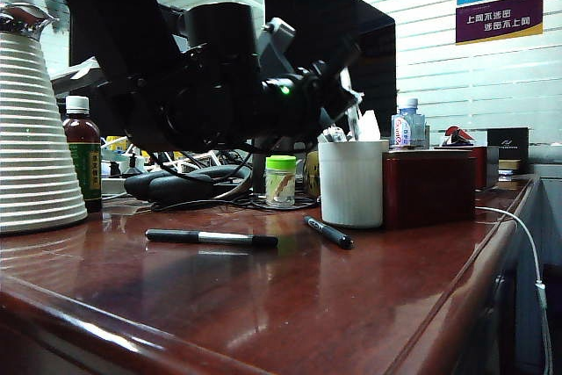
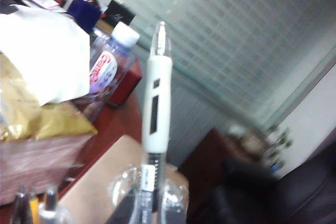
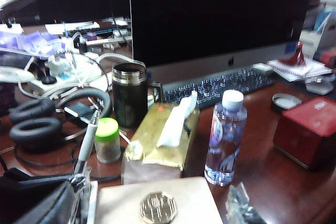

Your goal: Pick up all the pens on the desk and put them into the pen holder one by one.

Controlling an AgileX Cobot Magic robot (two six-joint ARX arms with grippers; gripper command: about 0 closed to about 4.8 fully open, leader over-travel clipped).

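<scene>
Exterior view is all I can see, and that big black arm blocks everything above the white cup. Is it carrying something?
Observer: Yes. The left wrist view shows the left pincer shut on the clear pen, with the pen's white end sticking out.
Operator: And the other arm? I can't find it.
Observer: The right pincer is open and empty. It hovers high up, well short of the water bottle.
Operator: What's hidden behind the arm?
Observer: A dark steel mug stands beside a keyboard, below the monitor.
</scene>
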